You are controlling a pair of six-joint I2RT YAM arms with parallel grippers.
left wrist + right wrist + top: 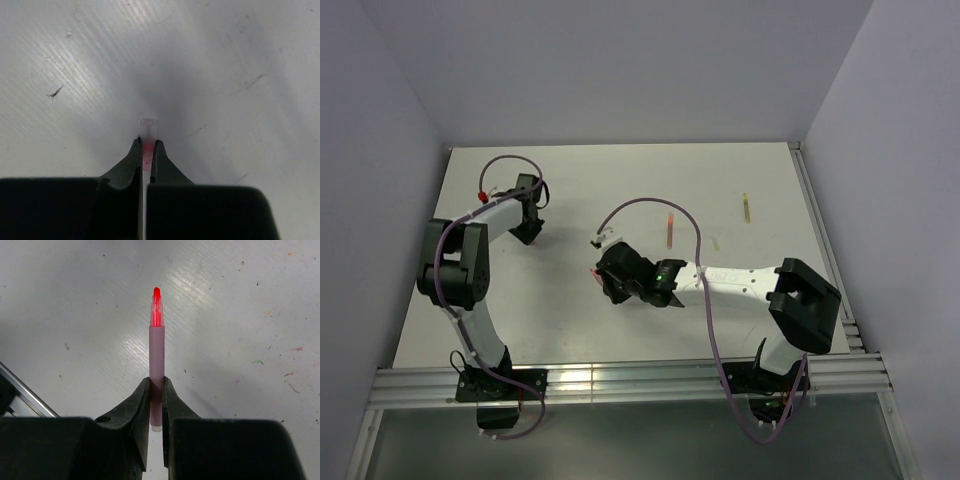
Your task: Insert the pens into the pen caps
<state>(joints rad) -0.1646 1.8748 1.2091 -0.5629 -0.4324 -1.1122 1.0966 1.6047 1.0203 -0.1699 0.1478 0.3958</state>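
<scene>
pens, three: held pen point(156, 352) clamped in right fingers point(142, 396); red pen point(669, 228) and olive pen point(745, 207) lying on counter point(620, 180)
caps, two: pink cap point(149, 129) pinched in left fingers point(134, 156); pale cap point(715, 243) on counter, between the loose pens

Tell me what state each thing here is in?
left gripper: shut on the pink cap.
right gripper: shut on the red-tipped pen, uncapped.
red pen: lying loose, untouched.
olive pen: lying loose, untouched.
pale cap: lying loose, apart from both pens.
</scene>
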